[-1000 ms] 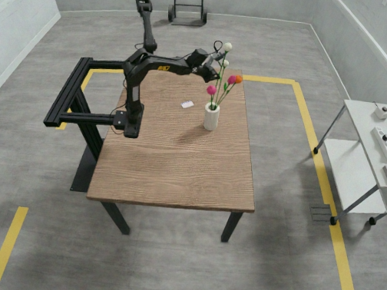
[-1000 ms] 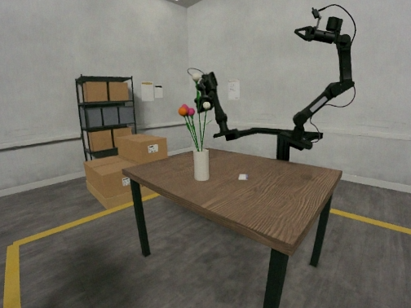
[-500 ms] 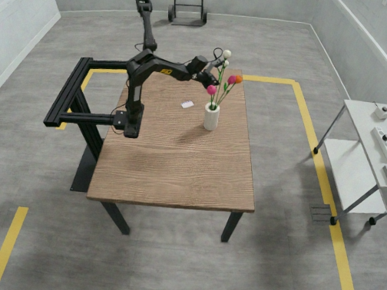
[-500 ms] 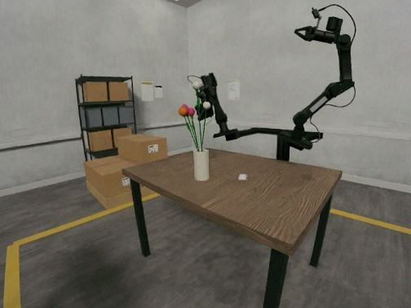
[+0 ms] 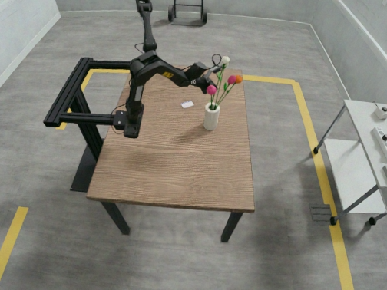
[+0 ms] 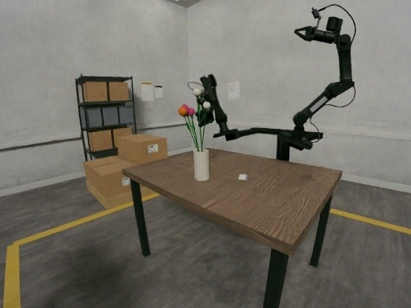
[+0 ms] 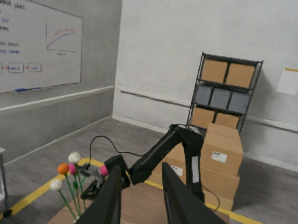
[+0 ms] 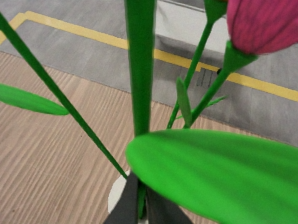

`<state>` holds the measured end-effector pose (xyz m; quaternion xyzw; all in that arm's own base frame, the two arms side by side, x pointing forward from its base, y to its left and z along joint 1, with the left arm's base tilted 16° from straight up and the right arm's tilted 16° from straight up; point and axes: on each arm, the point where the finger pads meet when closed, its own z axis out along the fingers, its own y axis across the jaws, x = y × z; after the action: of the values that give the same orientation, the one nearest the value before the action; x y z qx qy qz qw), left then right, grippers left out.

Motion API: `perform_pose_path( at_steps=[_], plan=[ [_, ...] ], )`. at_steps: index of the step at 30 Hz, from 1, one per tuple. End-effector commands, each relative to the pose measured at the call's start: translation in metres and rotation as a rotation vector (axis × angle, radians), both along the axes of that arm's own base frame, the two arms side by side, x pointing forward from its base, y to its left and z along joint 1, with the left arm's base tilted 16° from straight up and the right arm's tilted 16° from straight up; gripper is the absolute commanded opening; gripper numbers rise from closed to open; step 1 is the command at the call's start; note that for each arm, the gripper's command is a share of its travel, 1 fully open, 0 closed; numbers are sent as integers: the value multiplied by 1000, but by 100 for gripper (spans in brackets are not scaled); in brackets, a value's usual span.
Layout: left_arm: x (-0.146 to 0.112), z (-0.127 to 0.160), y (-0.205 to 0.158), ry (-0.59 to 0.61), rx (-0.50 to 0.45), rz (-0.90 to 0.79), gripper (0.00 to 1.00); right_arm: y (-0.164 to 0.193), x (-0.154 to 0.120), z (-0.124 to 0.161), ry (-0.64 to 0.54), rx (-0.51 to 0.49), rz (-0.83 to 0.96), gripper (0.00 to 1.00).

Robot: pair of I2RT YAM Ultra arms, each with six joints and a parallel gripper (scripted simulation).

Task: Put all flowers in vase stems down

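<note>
A white vase (image 5: pixel 211 117) (image 6: pixel 201 166) stands upright on the wooden table (image 5: pixel 173 165) (image 6: pixel 261 191), and five flowers are seen above it: two white, two pink and one orange (image 5: pixel 238 79) (image 6: pixel 183 111) (image 7: pixel 63 168). Their stems are gathered toward the vase's mouth and fanned apart above it. Whether every stem end is inside cannot be told.

One green stem (image 8: pixel 141 75) is gripped between the closed fingertips of the right gripper (image 8: pixel 141 169), above the vase mouth. Which bloom is borne by that stem cannot be told. A large leaf (image 8: pixel 215 165) is seen just beside the fingers, partly covering them. No release has been made at the right gripper.

The left gripper (image 6: pixel 298 32) (image 7: pixel 141 169) is held high, well apart from the vase, with its fingers parted partway and nothing between them. A small white item (image 5: pixel 187 104) (image 6: pixel 243 177) is seen lying on the table near the vase.

The tall white flower (image 5: pixel 226 60) (image 6: pixel 197 92) (image 7: pixel 74 158) (image 8: pixel 141 65) and the right claw (image 5: pixel 210 87) (image 6: pixel 205 118) (image 7: pixel 81 196) (image 8: pixel 141 169) have come down, so the flower's top is closer to the vase (image 5: pixel 211 118) (image 6: pixel 201 166) (image 8: pixel 116 196).
</note>
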<state>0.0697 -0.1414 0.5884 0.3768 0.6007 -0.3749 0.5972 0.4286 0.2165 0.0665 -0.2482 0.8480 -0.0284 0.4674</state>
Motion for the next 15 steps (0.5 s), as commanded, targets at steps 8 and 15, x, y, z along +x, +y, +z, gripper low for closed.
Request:
perform_pose_path(
  at_steps=[8, 15],
  plan=[
    [-5, 8, 8, -10, -28, -1, 30, -6, -1, -21, -20, 17, 14, 0],
    [-5, 8, 8, -10, -28, -1, 30, -12, -2, -37, -28, 22, 15, 0]
  ],
)
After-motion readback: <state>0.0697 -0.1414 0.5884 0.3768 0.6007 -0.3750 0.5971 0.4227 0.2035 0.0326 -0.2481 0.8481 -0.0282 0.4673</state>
